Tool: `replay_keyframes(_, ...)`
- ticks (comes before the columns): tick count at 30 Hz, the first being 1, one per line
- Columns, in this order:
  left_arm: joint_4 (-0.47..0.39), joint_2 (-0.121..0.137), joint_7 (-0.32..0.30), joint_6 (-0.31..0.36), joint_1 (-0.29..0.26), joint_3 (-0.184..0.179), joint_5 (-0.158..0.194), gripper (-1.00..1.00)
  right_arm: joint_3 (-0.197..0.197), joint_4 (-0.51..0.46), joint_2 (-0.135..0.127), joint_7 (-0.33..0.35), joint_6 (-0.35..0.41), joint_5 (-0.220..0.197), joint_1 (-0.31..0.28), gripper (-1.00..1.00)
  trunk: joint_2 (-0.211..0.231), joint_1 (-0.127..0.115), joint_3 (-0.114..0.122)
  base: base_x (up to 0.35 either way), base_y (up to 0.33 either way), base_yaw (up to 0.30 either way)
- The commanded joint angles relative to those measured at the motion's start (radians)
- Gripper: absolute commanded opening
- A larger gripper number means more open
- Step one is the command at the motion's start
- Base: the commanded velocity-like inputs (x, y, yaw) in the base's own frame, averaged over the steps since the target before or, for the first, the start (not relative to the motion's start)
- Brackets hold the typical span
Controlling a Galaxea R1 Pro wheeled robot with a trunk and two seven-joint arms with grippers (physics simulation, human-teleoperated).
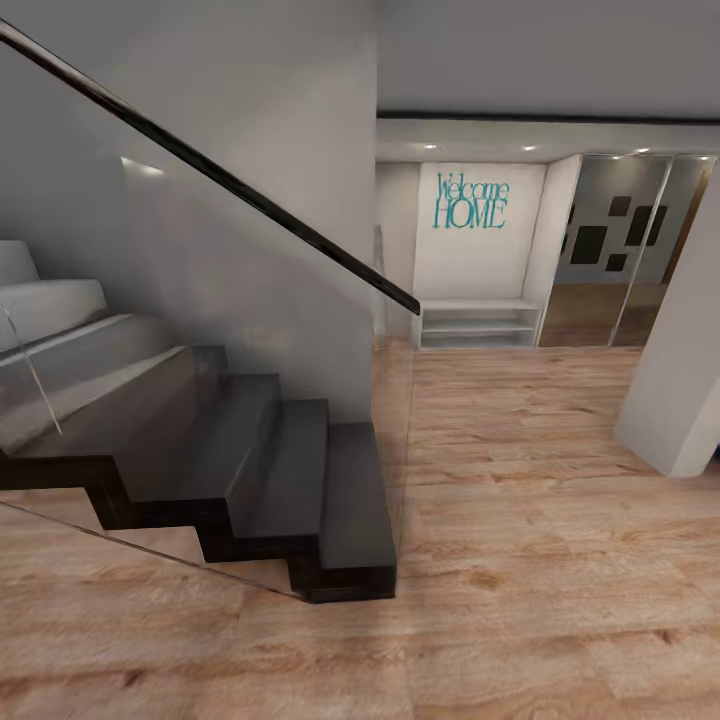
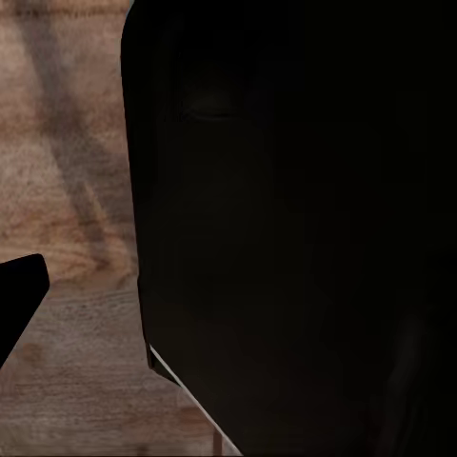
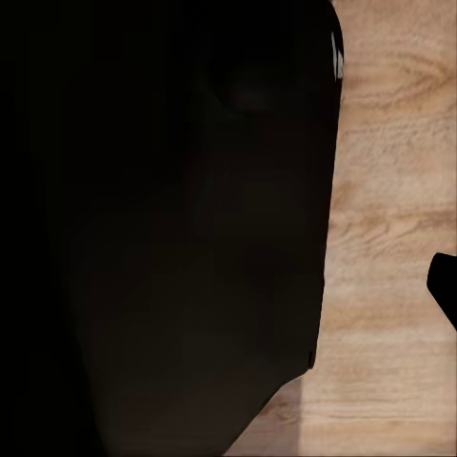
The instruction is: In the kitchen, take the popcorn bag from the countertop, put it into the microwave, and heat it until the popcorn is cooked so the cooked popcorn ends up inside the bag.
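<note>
I am in a hallway on the way; the popcorn bag, the microwave, the countertop and the popcorn are out of view. In the left wrist view a large dark rounded body (image 2: 295, 228) stands close in front, with one black fingertip (image 2: 19, 290) at the frame's edge over the wooden floor (image 2: 67, 143). The right wrist view has a similar dark body (image 3: 162, 228), and a black fingertip (image 3: 444, 286) at the edge over the pale wood floor (image 3: 390, 190). How far either pair of fingers is spread cannot be made out.
A dark staircase (image 1: 260, 480) with a glass balustrade and black handrail (image 1: 250, 200) rises at the left. Wooden floor (image 1: 520, 500) runs ahead to a white shelf (image 1: 478, 324) under a "Welcome HOME" sign (image 1: 470, 202). A white pillar (image 1: 680, 380) stands at the right, beside mirrored doors (image 1: 620, 250).
</note>
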Motion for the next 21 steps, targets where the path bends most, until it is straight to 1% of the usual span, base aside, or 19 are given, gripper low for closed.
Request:
replay_keyframes(1, -0.006, -0.006, 0.0, -0.006, -0.002, 0.006, 0.006, 1.0, 0.0, 0.002, 0.0, -0.003, 0.001, -0.001, -0.002, 1.0, 0.0, 0.0, 0.0, 0.0, 0.0, 0.0)
replay_keyframes(3, -0.017, -0.005, 0.0, -0.017, -0.002, 0.016, 0.008, 1.0, 0.007, 0.002, 0.001, 0.0, -0.001, 0.007, -0.002, 1.0, 0.0, 0.0, 0.0, 0.0, 0.0, 0.0)
replay_keyframes(8, -0.028, -0.002, 0.0, -0.019, -0.002, 0.011, 0.008, 1.0, 0.012, 0.002, 0.002, 0.001, -0.004, 0.012, -0.002, 1.0, 0.0, 0.0, 0.0, 0.0, 0.0, 0.0)
replay_keyframes(13, -0.029, -0.002, 0.0, -0.02, -0.002, 0.01, 0.008, 1.0, -0.004, 0.002, 0.003, -0.008, 0.0, -0.002, -0.002, 1.0, 0.0, 0.0, 0.0, 0.0, 0.0, 0.0)
replay_keyframes(21, -0.029, -0.002, 0.0, -0.02, -0.002, 0.011, 0.008, 1.0, -0.006, 0.002, 0.003, 0.0, 0.006, -0.006, -0.002, 1.0, 0.0, 0.0, 0.0, 0.0, 0.0, 0.0)
